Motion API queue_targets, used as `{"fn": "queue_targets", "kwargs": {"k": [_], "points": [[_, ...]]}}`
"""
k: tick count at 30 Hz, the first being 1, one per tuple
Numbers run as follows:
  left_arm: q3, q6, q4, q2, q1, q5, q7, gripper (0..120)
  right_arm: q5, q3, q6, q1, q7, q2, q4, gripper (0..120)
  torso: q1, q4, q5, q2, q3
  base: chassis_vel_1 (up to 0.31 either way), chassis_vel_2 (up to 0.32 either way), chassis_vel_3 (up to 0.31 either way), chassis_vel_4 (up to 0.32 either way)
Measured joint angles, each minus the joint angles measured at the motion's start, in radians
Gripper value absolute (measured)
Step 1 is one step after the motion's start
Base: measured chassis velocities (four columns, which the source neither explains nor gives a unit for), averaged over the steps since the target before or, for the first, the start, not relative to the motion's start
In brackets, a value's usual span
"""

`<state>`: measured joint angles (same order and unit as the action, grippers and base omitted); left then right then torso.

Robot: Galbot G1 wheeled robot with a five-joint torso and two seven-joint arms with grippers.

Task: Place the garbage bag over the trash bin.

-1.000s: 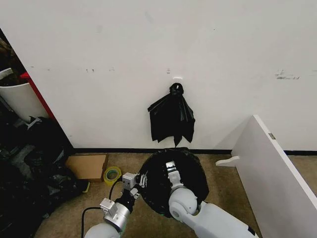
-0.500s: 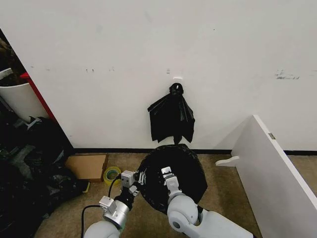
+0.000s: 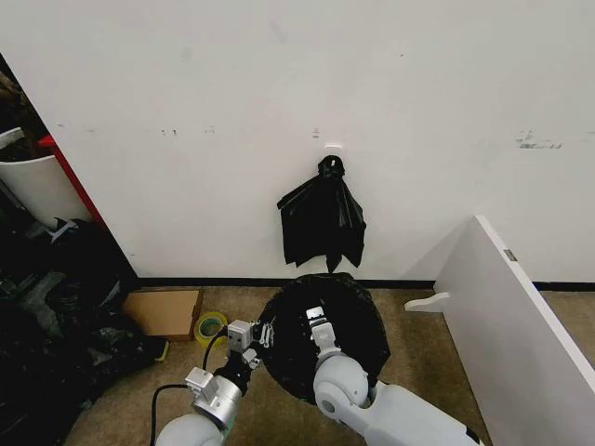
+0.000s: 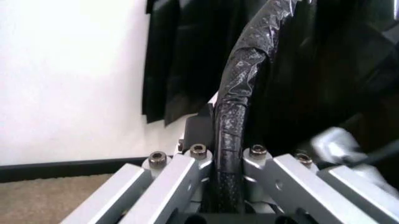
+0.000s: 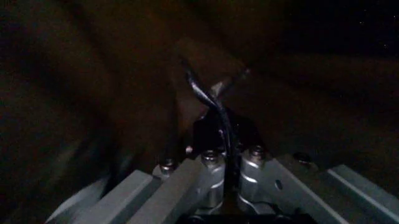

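The garbage bag hung open from the grippers near the white wall, draped as a black pouch below a smaller knotted black bunch. The left gripper pinched a rolled band of the film at the bag's left edge. The right gripper, inside the dark bag, was pressed together on a thin fold.
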<state>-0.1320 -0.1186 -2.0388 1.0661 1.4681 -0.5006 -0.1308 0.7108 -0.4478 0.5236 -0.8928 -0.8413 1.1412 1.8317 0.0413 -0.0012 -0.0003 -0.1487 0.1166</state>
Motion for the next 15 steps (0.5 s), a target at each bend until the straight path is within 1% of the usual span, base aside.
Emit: {"fn": "queue_targets", "kwargs": {"k": [5, 8, 9, 10, 11, 13, 15], "points": [[0.005, 0.010, 0.024, 0.013, -0.034, -0.005, -0.019, 1, -0.003, -0.003, 0.003, -0.018, 0.001, -0.015, 0.069, 0, 0.000, 0.0000, 0.0001, 0.000, 0.000, 0.000, 0.000, 0.000, 0.000], [0.006, 0.024, 0.040, 0.025, -0.057, -0.031, -0.037, 1, -0.005, 0.006, -0.002, -0.034, 0.008, -0.030, 0.113, 0, 0.000, -0.0001, 0.0000, 0.000, 0.000, 0.000, 0.000, 0.000, 0.000], [0.003, 0.031, 0.045, 0.030, -0.063, -0.049, -0.047, 1, -0.006, 0.014, -0.017, -0.039, 0.022, -0.034, 0.124, 0, 0.000, -0.0001, -0.0001, 0.000, 0.000, 0.000, 0.000, 0.000, 0.000], [-0.002, 0.043, 0.050, 0.036, -0.071, -0.075, -0.060, 1, -0.018, 0.025, -0.052, -0.046, 0.057, -0.040, 0.132, 0, 0.000, -0.0001, -0.0001, 0.000, 0.000, 0.000, 0.000, 0.000, 0.000], [-0.002, 0.043, 0.050, 0.036, -0.071, -0.075, -0.060, 1, -0.018, 0.025, -0.052, -0.046, 0.057, -0.040, 0.132, 0, 0.000, -0.0001, -0.0001, 0.000, 0.000, 0.000, 0.000, 0.000, 0.000], [-0.013, 0.069, 0.055, 0.047, -0.082, -0.136, -0.089, 1, -0.071, 0.044, -0.134, -0.062, 0.142, -0.052, 0.137, 0, 0.000, 0.0001, 0.0001, 0.000, 0.000, 0.000, 0.000, 0.000, 0.000], [-0.031, 0.108, 0.058, 0.063, -0.095, -0.229, -0.134, 1, -0.116, 0.067, -0.201, -0.084, 0.217, -0.073, 0.156, 0, 0.000, 0.0000, 0.0000, 0.000, 0.000, 0.000, 0.000, 0.000, 0.000]]}}
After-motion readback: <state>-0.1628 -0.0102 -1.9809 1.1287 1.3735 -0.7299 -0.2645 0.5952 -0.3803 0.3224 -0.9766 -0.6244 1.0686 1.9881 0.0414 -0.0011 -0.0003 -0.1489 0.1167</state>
